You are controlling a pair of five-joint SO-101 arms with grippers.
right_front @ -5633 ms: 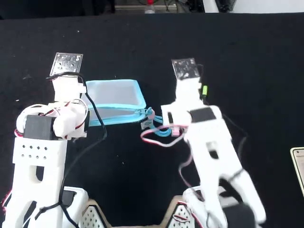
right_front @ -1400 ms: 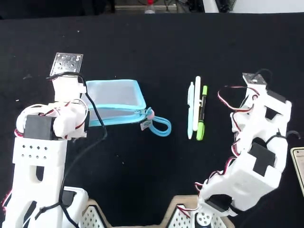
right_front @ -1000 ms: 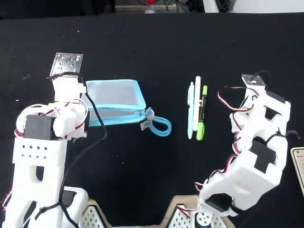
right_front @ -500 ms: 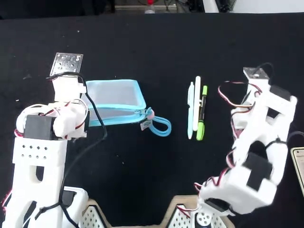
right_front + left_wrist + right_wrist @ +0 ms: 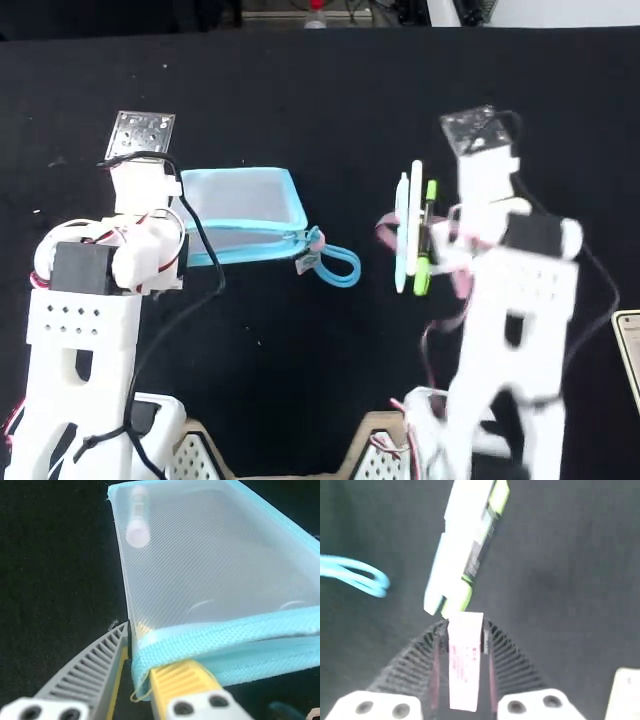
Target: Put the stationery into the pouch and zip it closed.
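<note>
Jaws, left gripper [image 5: 134,635]: clamping the corner hem of the pouch [image 5: 200,565], with the grey finger outside and the yellow finger under the blue binding.
Jaws, right gripper [image 5: 465,626]: gripping a pink strip [image 5: 465,665], its red print too blurred to read.

Pouch [image 5: 245,205]: pale blue and translucent, held up by its clamped corner above the black table [image 5: 320,90], left of its middle. The blue loop [image 5: 340,265] on the zip pull is trailing toward the middle.
White cylinder [image 5: 136,527]: showing through the pouch wall, along the short side leading away from the clamped corner.

Pale blue pen [image 5: 402,235], white pen [image 5: 415,190], green highlighter [image 5: 430,192]: lying side by side and touching, right of the table's middle, pointing toward the far edge. The right gripper is hanging just at their near ends. The highlighter [image 5: 497,492] is carrying a dark label band, its print illegible.

Card [image 5: 628,345]: lying at the table's right edge, its writing not legible.
</note>
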